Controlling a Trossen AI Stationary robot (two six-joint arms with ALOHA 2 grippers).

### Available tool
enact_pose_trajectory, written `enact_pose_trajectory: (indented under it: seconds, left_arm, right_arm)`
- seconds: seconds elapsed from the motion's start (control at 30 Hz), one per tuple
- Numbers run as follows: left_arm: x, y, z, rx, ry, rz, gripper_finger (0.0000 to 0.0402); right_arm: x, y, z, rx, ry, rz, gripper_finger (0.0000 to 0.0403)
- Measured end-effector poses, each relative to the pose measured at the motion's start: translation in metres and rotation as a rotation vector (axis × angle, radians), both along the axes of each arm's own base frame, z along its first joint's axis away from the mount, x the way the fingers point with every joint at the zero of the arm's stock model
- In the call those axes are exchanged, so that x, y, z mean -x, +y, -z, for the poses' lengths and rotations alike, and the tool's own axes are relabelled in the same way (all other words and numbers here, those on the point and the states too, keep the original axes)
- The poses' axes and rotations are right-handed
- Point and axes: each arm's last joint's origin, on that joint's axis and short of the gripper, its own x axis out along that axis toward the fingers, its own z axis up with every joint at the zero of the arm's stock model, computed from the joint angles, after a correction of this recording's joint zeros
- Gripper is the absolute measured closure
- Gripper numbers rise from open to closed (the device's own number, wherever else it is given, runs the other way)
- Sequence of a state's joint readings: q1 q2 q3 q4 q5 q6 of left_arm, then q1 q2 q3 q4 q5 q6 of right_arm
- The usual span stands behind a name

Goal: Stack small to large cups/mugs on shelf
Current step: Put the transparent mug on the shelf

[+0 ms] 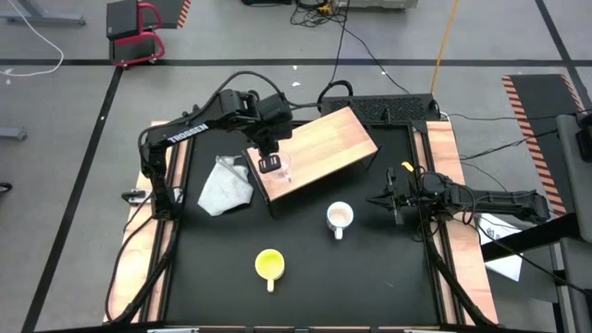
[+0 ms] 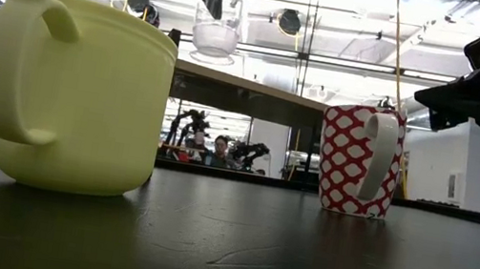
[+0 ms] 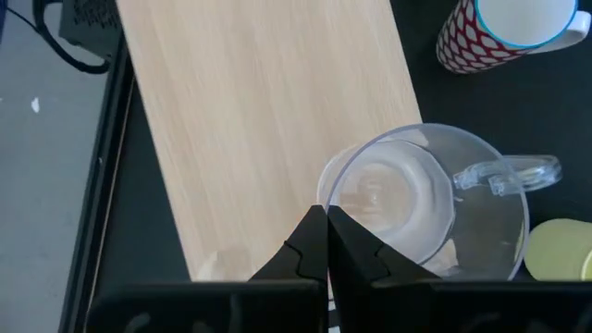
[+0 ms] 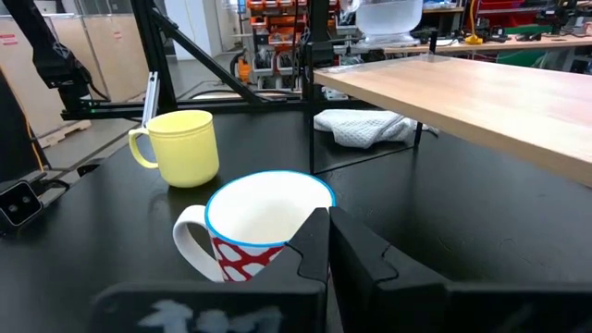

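My left gripper [image 1: 271,166] is shut on the small clear glass cup [image 3: 416,199] over the near-left part of the shelf's wood-grain top [image 1: 319,143]. In the low view the cup [image 2: 216,29] is upright, at or just above the shelf top [image 2: 248,83]; I cannot tell whether it touches. The white mug with the red pattern [image 1: 339,217] stands on the black table in front of the shelf. The yellow mug [image 1: 269,264] stands nearer the front edge. My right gripper [image 1: 393,199] is shut and empty, raised to the right of the white mug [image 4: 264,222]. My left gripper pinches the glass cup's rim [image 3: 321,190] between its two fingers, on the side away from the handle [image 3: 509,174]. The fingers come from above, pointing down. The cup hangs upright below them, mouth up.
A white-grey cloth [image 1: 225,185] lies crumpled on the table left of the shelf. Wooden side boards [image 1: 444,157] and cables run along the table's edges. Open black tabletop lies between the two mugs and the front edge.
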State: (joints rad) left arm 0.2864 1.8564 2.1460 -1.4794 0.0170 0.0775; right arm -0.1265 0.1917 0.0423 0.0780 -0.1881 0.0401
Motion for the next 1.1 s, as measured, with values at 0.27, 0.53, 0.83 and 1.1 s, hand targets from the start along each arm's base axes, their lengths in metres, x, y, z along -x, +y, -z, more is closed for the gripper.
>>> enact_pose_trajectory:
  seconds: [0.27, 0.53, 0.83, 1.1]
  left_arm:
    - [-0.0035, 0.0011, 0.0028, 0.009, -0.003, -0.023, 0.0402]
    - [-0.0023, 0.0008, 0.0027, 0.014, 0.005, -0.030, 0.0401]
    - [-0.0034, 0.0016, 0.0020, 0.001, -0.008, -0.048, 0.0401]
    - [-0.0009, 0.0009, 0.0030, 0.002, 0.021, -0.040, 0.0401]
  right_arm:
    - [0.0000, 0.0000, 0.0000, -0.001, 0.000, 0.000, 0.0403]
    - [0.0000, 0.0000, 0.0000, -0.001, 0.000, 0.000, 0.0403]
    - [0.0000, 0.0000, 0.0000, -0.001, 0.000, 0.000, 0.0403]
    - [0.0000, 0.0000, 0.0000, -0.001, 0.000, 0.000, 0.0403]
